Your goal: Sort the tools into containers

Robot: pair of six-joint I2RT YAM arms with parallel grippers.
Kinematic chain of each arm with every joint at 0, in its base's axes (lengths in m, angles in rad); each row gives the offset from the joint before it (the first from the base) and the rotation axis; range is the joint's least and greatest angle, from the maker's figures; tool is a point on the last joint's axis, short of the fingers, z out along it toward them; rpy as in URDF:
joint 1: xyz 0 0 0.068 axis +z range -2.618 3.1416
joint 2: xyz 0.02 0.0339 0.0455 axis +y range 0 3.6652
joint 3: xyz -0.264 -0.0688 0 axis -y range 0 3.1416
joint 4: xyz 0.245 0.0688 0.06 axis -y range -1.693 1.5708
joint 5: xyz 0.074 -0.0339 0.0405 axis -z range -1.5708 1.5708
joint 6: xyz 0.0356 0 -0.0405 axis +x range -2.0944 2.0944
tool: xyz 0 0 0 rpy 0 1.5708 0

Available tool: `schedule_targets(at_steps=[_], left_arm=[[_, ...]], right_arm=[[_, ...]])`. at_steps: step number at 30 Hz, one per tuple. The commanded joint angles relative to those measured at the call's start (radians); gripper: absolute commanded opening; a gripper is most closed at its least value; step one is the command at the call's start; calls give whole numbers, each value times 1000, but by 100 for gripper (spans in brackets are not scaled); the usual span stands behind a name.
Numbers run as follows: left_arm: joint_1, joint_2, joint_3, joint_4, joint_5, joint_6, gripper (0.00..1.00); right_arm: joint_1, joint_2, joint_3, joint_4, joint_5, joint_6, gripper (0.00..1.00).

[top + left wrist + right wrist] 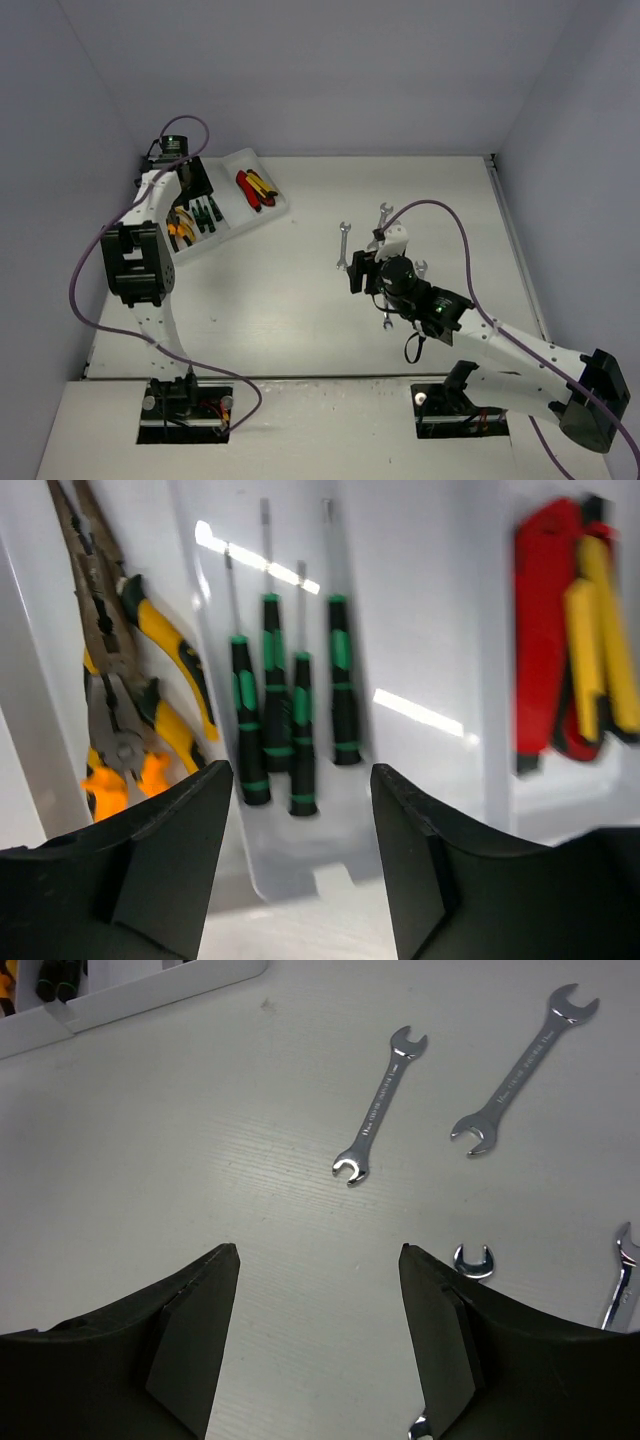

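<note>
The white tray (232,198) lies at the back left, its long compartments (430,630) side by side. One holds orange/yellow-handled pliers (130,690), the one beside it several green-black screwdrivers (290,720), and another the red and yellow utility knives (575,670). My left gripper (300,780) hovers open over the screwdrivers' end of the tray (195,182), with nothing between its fingers. Silver wrenches (380,1105) (525,1070) lie loose on the table. Just short of them, my right gripper (318,1250) stands open and empty (356,272).
One more wrench lies partly hidden beside my right finger, and another (388,318) at the right edge of the right wrist view. The tray's corner (150,990) shows at the far left of the right wrist view. Grey walls close in the table.
</note>
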Motion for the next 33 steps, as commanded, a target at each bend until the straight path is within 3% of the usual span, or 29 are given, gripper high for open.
schedule_targets(at_steps=[1, 7, 15, 21, 33], left_arm=[[-177, -230, -32, 12, -89, 53, 55], [-487, -276, -98, 12, -180, 29, 55], [-712, -125, -26, 14, -244, -104, 55], [-781, 39, 82, 15, -249, -130, 55], [-824, 190, 166, 15, -216, -163, 51]], right_arm=[[-33, -29, 7, -3, 118, 26, 62], [-109, -72, -17, -51, 106, 103, 62], [-143, -165, -55, -114, 118, 138, 63], [-145, -257, -91, -146, 117, 157, 63], [-146, -318, -121, -194, 94, 173, 63]])
